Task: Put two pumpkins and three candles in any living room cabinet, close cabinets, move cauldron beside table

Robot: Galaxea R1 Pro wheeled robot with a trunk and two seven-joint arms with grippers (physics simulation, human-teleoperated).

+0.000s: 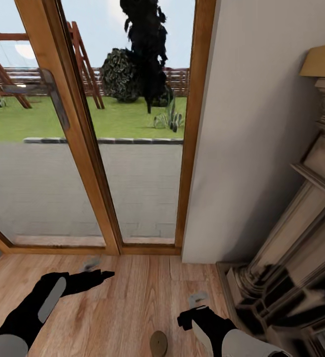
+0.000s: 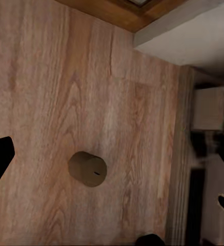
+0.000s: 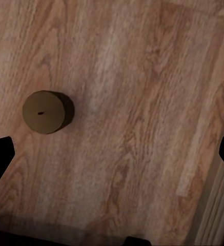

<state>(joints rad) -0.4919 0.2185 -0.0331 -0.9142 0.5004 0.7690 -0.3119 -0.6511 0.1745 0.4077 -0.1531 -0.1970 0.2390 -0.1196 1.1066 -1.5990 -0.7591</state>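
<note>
Candle-fetch step, approach phase. One candle point(image 1: 158, 343) upright on the wood floor point(image 1: 132, 292), at the bottom edge of head view, between the two arms, nearer the right one. Same candle in left wrist view point(image 2: 87, 168) and right wrist view point(image 3: 46, 111), flat top with a small dark wick mark, nothing touching it.

Left tool point(image 1: 98, 269) low over the floor, pointed down near the candle; fingers spread wide at the edges of its wrist view, nothing between them. Right tool point(image 1: 198, 303) also open wide and empty, near the fireplace point(image 1: 301, 238) base at right.

No cabinet, pumpkins, cauldron or desk to be seen here.

Next move, as a guess: centre one tool over the candle, right arm probably the shorter reach, drop straight down so fingers straddle the cylinder, close on its sides. Candle offset from both tool centrelines now, so lateral shift needed first. Then carry to a cabinet.
</note>
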